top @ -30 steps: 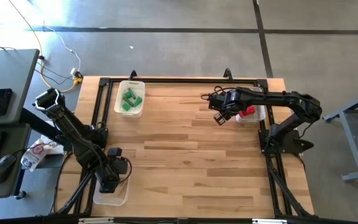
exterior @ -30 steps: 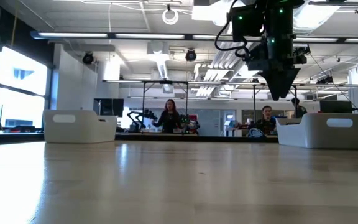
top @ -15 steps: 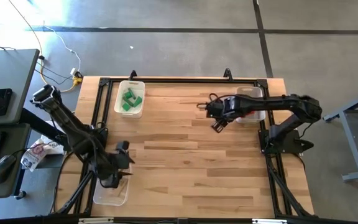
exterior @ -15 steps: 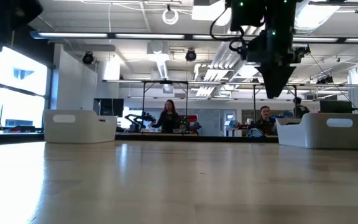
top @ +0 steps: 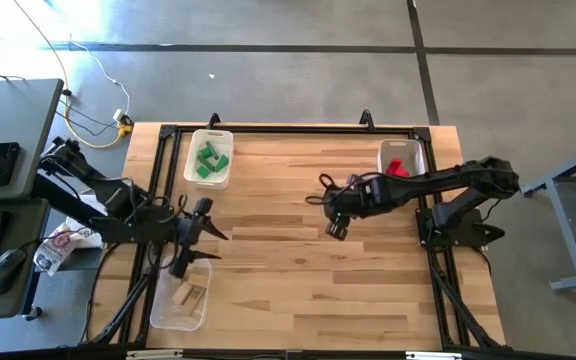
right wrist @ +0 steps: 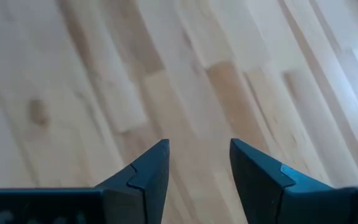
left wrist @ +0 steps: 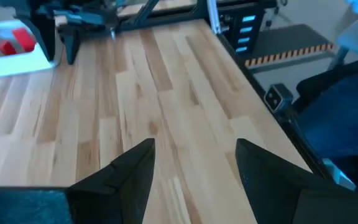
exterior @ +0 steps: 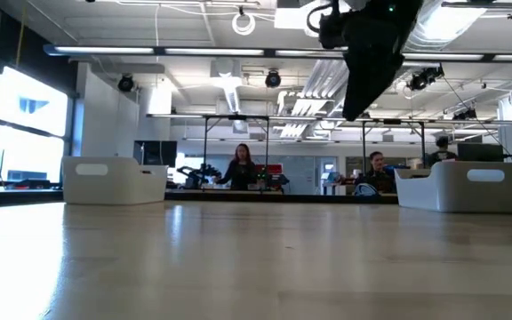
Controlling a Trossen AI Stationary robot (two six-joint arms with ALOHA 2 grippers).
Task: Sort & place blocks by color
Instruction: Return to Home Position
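The bench [top: 298, 260] surface is light wood, laid in lengthwise planks that alternate between pale tan and darker honey tones, with visible grain. Its frame [top: 288, 127] is black.

Block colours by container:
- green blocks [top: 208, 160]: white bin [top: 209, 133]
- red blocks [top: 397, 169]: pale bin [top: 402, 143]
- light-wood blocks [top: 181, 293]: clear bin [top: 163, 315]

The left arm [top: 98, 195] and right arm [top: 438, 180] are black. The left end effector [left wrist: 194, 144] and right end effector [right wrist: 199, 144] are dark, near black. The floor [top: 268, 90] is grey, crossed by dark seam lines [top: 268, 46].
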